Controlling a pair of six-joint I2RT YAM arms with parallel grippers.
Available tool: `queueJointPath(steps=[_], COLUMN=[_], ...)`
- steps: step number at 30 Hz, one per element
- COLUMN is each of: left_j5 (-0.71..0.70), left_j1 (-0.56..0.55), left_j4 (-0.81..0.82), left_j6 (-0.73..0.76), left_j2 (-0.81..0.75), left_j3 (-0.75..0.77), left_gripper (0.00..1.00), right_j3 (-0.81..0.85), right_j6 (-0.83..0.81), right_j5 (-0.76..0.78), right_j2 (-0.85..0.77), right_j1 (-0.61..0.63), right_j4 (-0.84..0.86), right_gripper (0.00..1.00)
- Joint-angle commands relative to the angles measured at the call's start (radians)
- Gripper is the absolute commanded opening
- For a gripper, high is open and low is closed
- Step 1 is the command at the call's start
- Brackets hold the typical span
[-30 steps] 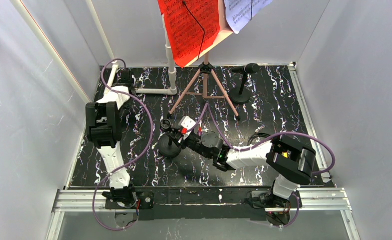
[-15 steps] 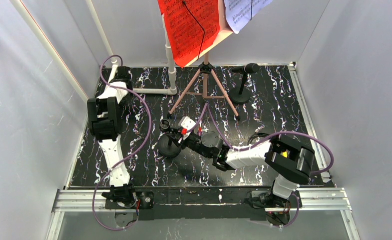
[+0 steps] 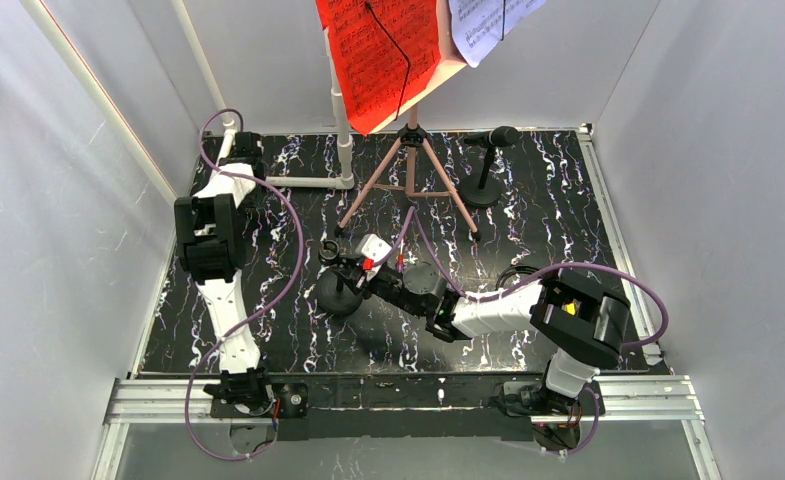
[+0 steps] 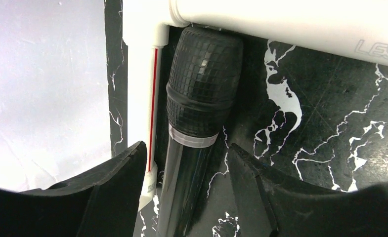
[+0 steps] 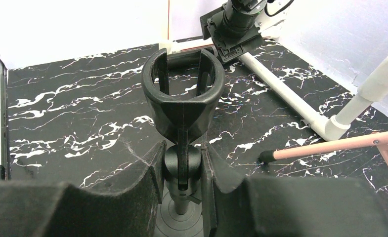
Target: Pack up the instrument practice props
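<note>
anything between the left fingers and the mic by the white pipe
The microphone lies between the left gripper's open fingers. One gap shows bare mat; in the other a thin white strip with a red line runs beside the mic, and whether that finger clears it I cannot tell. The white pipe lies beyond its head.

Bright even light, soft shadows; wrist foregrounds seem blurred.

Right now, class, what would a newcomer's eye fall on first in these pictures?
The red music sheet on the tall rack at the table's far edge stands out. At mid-table the right gripper pinches an empty microphone stand below its clip; a microphone lies within the open left gripper, beside a white pipe.
</note>
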Motion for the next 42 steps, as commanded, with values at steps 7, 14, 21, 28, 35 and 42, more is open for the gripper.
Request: queueJointPath(steps=[7, 14, 21, 28, 35, 42], left_j5=[0.117, 0.330, 0.480, 0.563, 0.667, 0.609], left_j1=[-0.050, -0.110, -0.185, -0.282, -0.349, -0.437], left_j4=[-0.020, -0.127, -0.181, -0.266, -0.280, -0.281], left_j6=[-0.195, -0.364, -0.441, -0.462, -0.544, -0.659], left_j2=[-0.362, -0.698, -1.015, -1.239, -1.383, -1.490], left_j3=[-0.193, -0.338, -0.528, -0.617, -0.699, -0.771], left_gripper=[0.61, 0.63, 0.64, 0.70, 0.73, 0.73], right_j3=[-0.049, -0.011, 0.036, 0.037, -0.022, -0.070], right_j6=[-0.028, 0.003, 0.037, 0.067, 0.067, 0.049], right_j5=[-0.009, -0.011, -0.035, -0.038, 0.074, 0.243], right_j2=[0.044, 0.003, -0.069, -0.163, -0.314, -0.515], right_j1=[-0.002, -0.002, -0.002, -0.002, -0.001, -0.002], right_j4=[-0.378, -0.411, -0.448, -0.484, -0.557, -0.711], right_gripper=[0.12, 0.34, 0.58, 0.80, 0.97, 0.99])
